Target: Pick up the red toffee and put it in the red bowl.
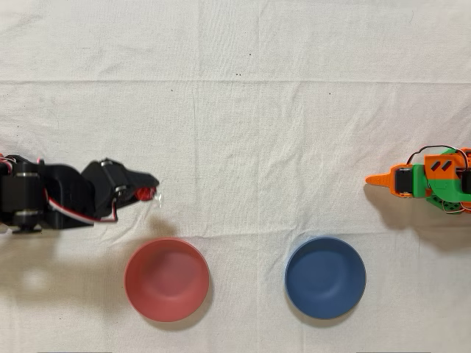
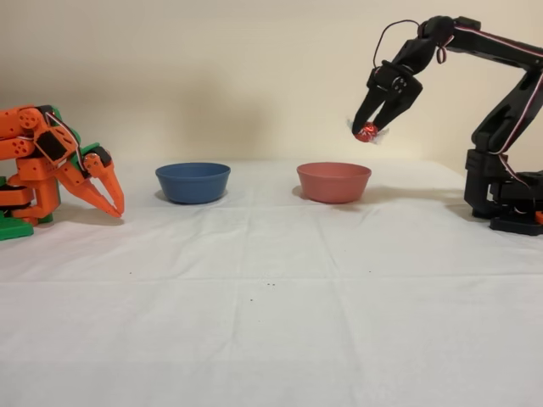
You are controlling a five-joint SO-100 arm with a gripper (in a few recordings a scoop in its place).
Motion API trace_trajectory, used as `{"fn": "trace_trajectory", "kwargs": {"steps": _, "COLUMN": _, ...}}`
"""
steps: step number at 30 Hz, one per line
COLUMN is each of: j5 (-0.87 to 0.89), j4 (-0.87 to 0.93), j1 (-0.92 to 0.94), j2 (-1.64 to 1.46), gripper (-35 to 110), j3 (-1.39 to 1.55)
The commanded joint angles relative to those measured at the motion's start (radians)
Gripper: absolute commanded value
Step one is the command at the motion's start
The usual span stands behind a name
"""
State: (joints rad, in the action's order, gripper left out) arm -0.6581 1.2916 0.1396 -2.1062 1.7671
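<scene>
Fixed view: nothing between the gripper [image 2: 370,129] and the red bowl [image 2: 333,182], which sits below it and a touch to the left on the white cloth [image 2: 271,305]; the blue bowl [image 2: 193,182] lies farther left, the idle orange arm [image 2: 59,165] beyond. Jaws pinched tight on the red toffee [image 2: 367,132], held high in the air.

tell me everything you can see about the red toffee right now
The red toffee is a small round candy in shiny red foil, with clear twisted wrapper ends sticking out at the sides. It is pinched at the tip of the black arm's gripper and hangs in the air, well above the tablecloth. In the fixed view it sits higher than the red bowl and a little to its right. Nothing but the gripper touches it.
</scene>
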Motion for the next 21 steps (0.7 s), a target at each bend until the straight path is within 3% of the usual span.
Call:
{"fn": "trace_trajectory", "kwargs": {"steps": 1, "j5": -0.021, "j4": -0.025, "j1": 0.100, "j2": 0.008, "gripper": 8, "j3": -0.072}}
{"fn": "trace_trajectory", "kwargs": {"steps": 21, "j5": -0.170, "j4": -0.241, "j1": 0.414, "j2": 0.101, "gripper": 8, "j3": -0.014}}
